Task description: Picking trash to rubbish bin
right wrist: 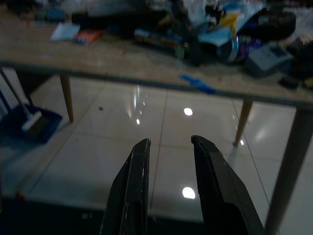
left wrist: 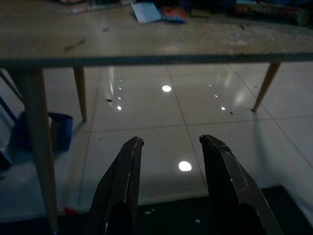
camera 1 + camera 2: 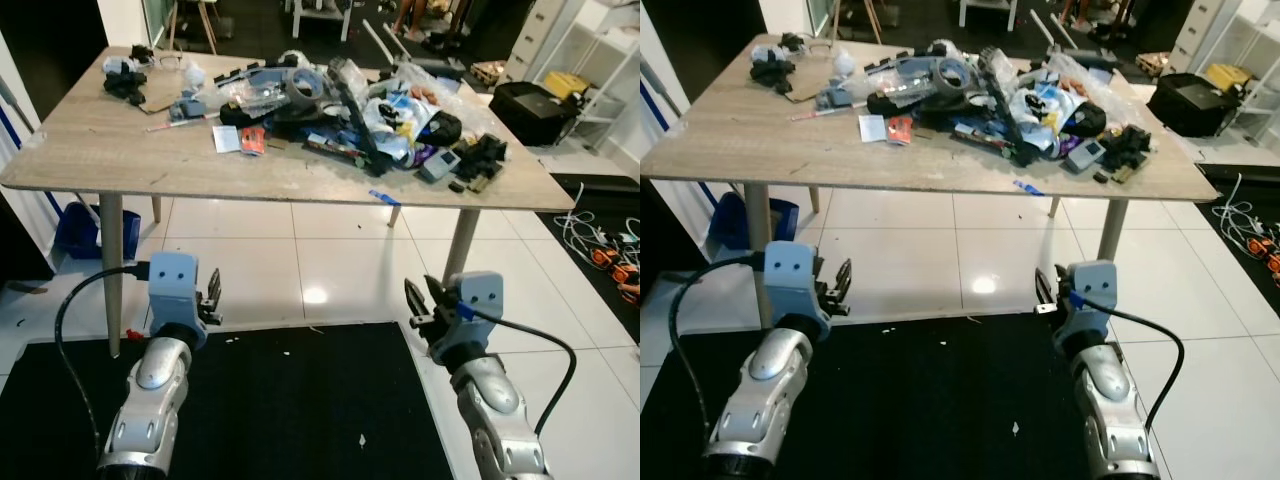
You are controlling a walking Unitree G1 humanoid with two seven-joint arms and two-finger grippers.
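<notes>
**Insp. A:** Light wood-grain table (image 3: pixel 90 140) noted ahead, on pale glossy tile. Trash pile (image 3: pixel 350 110) is heaped across the far and right part of the top: wrappers, plastic bags, black cables, a grey device (image 3: pixel 438 163) near the right front edge. A loose white paper and an orange packet (image 3: pixel 252 139) lie just left of the heap. A blue strip (image 3: pixel 384 197) overhangs the front edge.

**Insp. B:** Grippers?

**Insp. A:** Left gripper (image 2: pixel 168 143) is held low, short of the table, over the black mat (image 3: pixel 290 400); fingers parted a moderate amt, nothing held. Right gripper (image 1: pixel 169 141) likewise, gap slightly narrower, nothing held. Both well apart from the trash.

**Insp. B:** Rubbish bin?

**Insp. A:** None identified w/ certainty. A blue container (image 3: pixel 80 228) is seen under the table's left side; could not be confirmed as the bin.

**Insp. B:** Risks?

**Insp. A:** Judged as follows. Items are tangled, so one pulled piece may drag cables and neighbours off the edge. The blue strip may be knocked down by an approaching arm. Thin paper lies flat, so a poor pinch is likely. Non-trash items, e.g. the device, could be binned in error. Table edge could be struck if the grippers are raised too late.
</notes>
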